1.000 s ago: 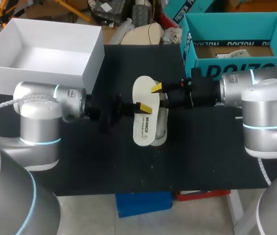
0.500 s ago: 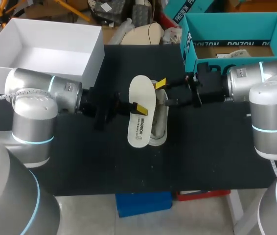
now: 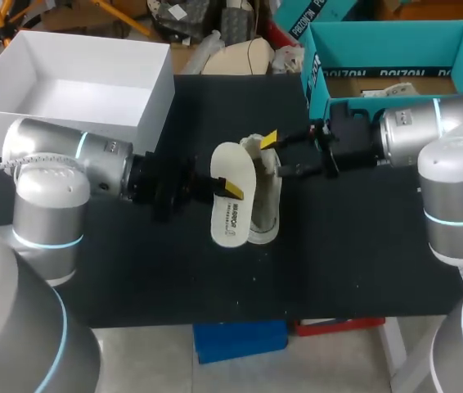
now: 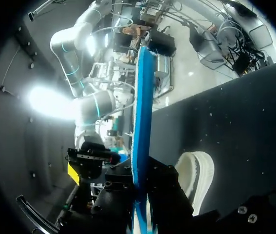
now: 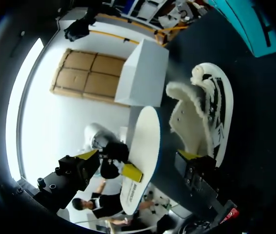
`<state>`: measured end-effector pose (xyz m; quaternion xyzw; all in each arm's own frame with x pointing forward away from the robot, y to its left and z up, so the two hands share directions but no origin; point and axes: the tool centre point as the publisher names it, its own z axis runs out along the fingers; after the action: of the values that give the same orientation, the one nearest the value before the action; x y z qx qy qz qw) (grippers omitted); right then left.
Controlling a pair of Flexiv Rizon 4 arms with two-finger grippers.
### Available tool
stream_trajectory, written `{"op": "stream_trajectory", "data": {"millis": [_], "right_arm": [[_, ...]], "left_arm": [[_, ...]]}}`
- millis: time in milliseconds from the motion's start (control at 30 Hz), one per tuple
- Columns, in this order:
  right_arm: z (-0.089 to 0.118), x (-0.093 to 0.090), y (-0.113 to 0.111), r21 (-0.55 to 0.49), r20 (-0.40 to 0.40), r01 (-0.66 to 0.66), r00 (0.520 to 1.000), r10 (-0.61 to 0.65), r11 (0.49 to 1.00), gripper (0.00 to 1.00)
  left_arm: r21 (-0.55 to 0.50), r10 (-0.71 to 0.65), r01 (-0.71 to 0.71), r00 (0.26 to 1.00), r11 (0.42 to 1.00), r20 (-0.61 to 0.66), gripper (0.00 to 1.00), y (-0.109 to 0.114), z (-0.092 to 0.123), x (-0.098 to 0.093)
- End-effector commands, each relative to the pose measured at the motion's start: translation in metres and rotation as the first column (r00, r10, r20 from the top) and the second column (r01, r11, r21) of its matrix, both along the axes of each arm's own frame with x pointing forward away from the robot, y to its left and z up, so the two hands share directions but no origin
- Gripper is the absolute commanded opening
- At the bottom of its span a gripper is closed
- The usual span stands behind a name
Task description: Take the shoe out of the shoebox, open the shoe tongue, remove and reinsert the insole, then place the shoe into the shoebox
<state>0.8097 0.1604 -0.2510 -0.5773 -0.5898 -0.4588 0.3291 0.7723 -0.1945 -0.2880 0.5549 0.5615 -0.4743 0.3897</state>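
Left gripper (image 3: 230, 187) was pinching the insole (image 3: 228, 219) — one yellow tip pressed on its printed white face, the other finger under it. In the left wrist view the insole (image 4: 142, 97) stood edge-on between the jaws of the left gripper (image 4: 140, 191), blue underside edge showing, and reached well ahead of the fingers.

The shoe (image 3: 267, 196) lay on the black table (image 3: 362, 246) just ahead of the left jaws, beyond the insole. From above the insole overlapped the shoe's near flank; whether the two touched could not be told. From the left wrist, the shoe (image 4: 197, 170) sat beside and below the held insole.

Right gripper (image 3: 279, 155) had its jaws spread wide and gripped nothing. One yellow tip hovered by the opening end of the shoe; the other finger was beside the shoe's flank. In the right wrist view — right gripper (image 5: 138, 156) — the insole (image 5: 144, 141) passed between the spread fingers, and the shoe (image 5: 204, 112), fleecy lining visible at its mouth, lay ahead of one fingertip.

White box (image 3: 76, 86) stood open, well behind the left jaws. Teal box (image 3: 387, 45) stood open behind the right arm.
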Motion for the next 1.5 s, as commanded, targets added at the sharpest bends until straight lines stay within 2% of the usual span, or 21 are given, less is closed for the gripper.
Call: {"op": "stream_trajectory", "data": {"millis": [33, 267, 733, 1167, 1500], "right_arm": [[0.012, -0.014, -0.015, -0.053, -0.014, 0.014, 1.000, -0.015, 0.998, 1.00], [0.013, -0.033, -0.031, -0.094, -0.033, 0.049, 0.998, -0.053, 0.994, 1.00], [0.018, -0.058, -0.057, -0.163, -0.033, 0.126, 0.991, -0.133, 0.979, 1.00], [0.018, -0.058, -0.057, -0.163, -0.033, 0.126, 0.991, -0.133, 0.979, 1.00], [0.018, -0.058, -0.057, -0.163, -0.033, 0.126, 0.991, -0.133, 0.979, 1.00]], "left_arm": [[0.051, -0.007, 0.009, 0.999, 0.999, -0.054, 0.00, -0.001, 0.006, -0.009], [0.184, -0.004, 0.028, 0.991, 0.983, -0.132, 0.00, -0.004, -0.001, -0.019], [0.294, -0.022, 0.097, 0.968, 0.951, -0.251, 0.00, -0.006, -0.008, -0.029], [0.323, -0.115, 0.231, 0.933, 0.918, -0.341, 0.00, -0.026, -0.018, -0.034], [0.334, -0.113, 0.236, 0.930, 0.913, -0.350, 0.00, -0.030, -0.020, -0.033]]}}
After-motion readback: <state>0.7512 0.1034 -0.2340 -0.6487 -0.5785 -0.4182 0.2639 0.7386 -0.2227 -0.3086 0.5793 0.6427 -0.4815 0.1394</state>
